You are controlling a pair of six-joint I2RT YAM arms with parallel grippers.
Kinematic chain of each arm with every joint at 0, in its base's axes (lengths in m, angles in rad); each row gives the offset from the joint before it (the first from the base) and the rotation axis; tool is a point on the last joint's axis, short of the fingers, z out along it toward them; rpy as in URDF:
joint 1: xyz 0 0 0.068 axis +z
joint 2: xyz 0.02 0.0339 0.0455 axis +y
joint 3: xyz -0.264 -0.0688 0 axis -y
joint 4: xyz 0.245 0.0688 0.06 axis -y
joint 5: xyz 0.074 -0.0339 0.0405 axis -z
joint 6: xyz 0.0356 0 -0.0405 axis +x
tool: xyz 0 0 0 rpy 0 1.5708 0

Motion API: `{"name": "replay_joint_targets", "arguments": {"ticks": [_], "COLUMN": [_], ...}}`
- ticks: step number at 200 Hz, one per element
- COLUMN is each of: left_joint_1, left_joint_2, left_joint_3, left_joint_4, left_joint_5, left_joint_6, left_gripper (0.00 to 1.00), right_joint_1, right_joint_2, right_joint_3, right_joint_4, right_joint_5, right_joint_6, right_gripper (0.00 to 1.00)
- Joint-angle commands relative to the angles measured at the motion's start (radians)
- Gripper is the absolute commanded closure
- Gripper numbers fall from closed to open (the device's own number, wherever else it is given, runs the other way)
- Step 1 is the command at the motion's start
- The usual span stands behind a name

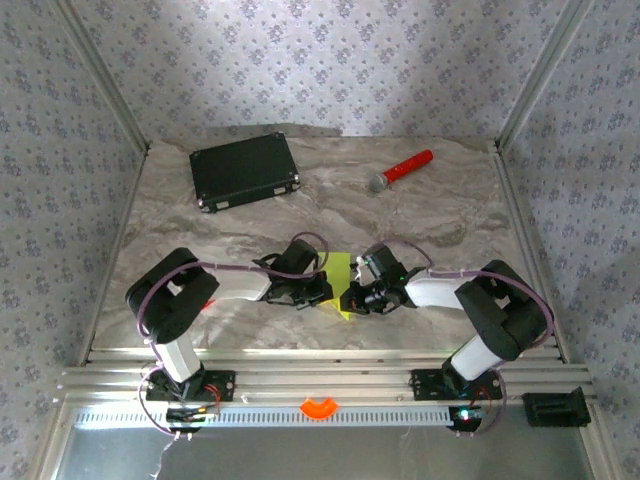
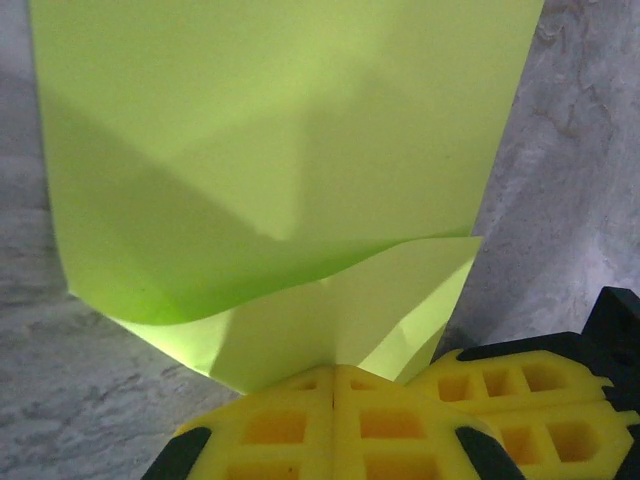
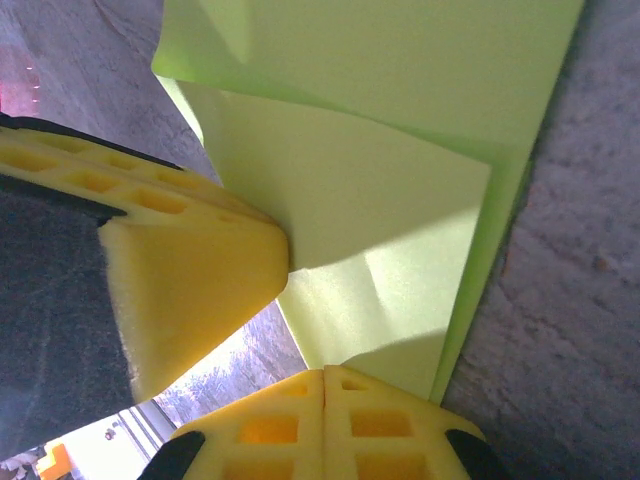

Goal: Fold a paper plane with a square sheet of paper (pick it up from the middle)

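Paper (image 1: pixel 338 278) lies partly folded by the table's (image 1: pixel 450 215) near edge, midway along; your left gripper (image 2: pixel 333 371) and right gripper (image 3: pixel 325 372) are both clamped tight on it. Beyond, a black case (image 1: pixel 245 170) sits left, a microphone (image 1: pixel 401 169) right of middle.

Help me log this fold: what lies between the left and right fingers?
The square sheet of paper, pinched by the left fingers and right fingers; the top view shows it.

Soft bright light, gentle shadows across paper (image 2: pixel 280 130)
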Motion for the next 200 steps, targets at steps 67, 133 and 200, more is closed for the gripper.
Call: {"name": "replay_joint_targets", "arguments": {"ticks": [67, 133, 200], "left_joint_1": [0.153, 0.193, 0.055], "left_joint_2": [-0.025, -0.093, -0.101], "left_joint_3": [-0.009, 0.004, 0.019], "left_joint_4": [-0.116, -0.148, -0.004], "left_joint_5": [-0.078, -0.082, -0.035], "left_joint_6": [0.068, 0.104, 0.08], "left_gripper": [0.99, 0.98, 0.96], "right_joint_1": [-0.001, -0.002, -0.008], "right_joint_2": [0.055, 0.052, 0.048], "right_joint_3": [-0.06, -0.06, -0.052], "right_joint_4": [-0.128, -0.12, -0.117], "right_joint_5": [0.043, 0.035, 0.029], "right_joint_6": [-0.024, -0.024, -0.019], "right_gripper": [1.0, 1.0, 1.0]}}
